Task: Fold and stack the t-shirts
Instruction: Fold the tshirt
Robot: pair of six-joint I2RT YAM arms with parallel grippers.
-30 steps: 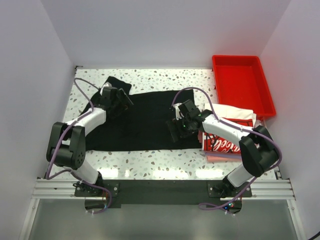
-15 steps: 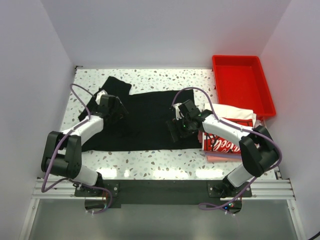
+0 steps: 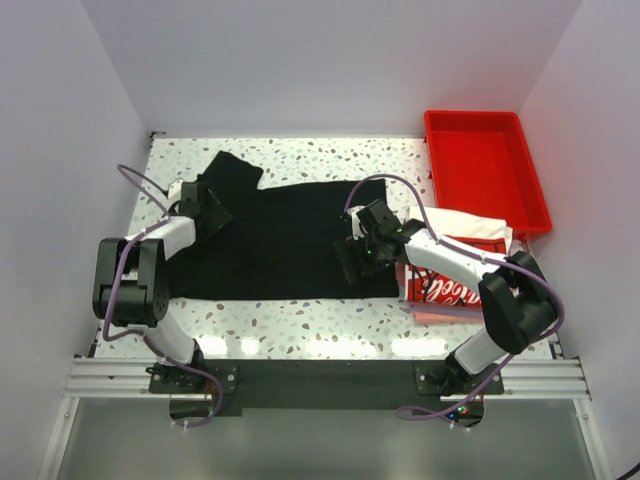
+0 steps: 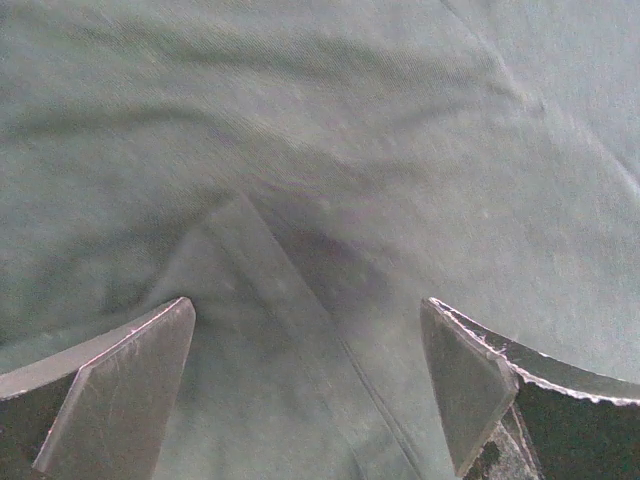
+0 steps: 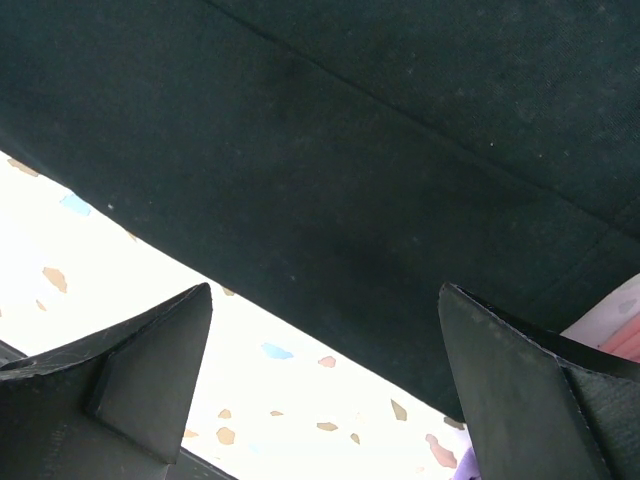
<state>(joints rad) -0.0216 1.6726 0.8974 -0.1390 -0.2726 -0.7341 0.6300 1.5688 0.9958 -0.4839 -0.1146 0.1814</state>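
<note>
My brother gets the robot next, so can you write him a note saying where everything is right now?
Left gripper: open, holding nothing, close over the left part of the black t-shirt.
Right gripper: open, holding nothing, over that shirt's near right edge.
Black t-shirt: spread on the table, partly folded.
White printed t-shirt: looks folded, lying on a pinkish t-shirt near the red tray.
Left to do: fold the black one and stack it.
</note>
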